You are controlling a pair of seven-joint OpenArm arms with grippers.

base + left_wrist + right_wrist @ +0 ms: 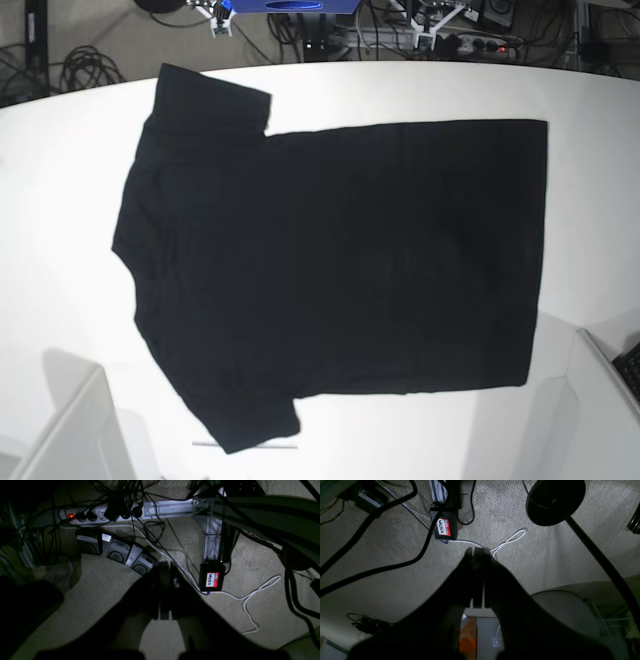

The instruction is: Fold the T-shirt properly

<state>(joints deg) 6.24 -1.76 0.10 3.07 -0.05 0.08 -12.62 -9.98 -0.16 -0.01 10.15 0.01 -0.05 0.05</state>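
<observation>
Robotics lab or research workspace. White worktable (60, 250) filling base view; cable tangles and power strip (478, 43) on floor along top edge. Left wrist view: beige carpet (100, 592), loaded power strip (100, 515) upper left, row of power bricks (115, 552), aluminium frame rail (172, 507), black box labelled "hello WALTER" (212, 578) centre right.
</observation>
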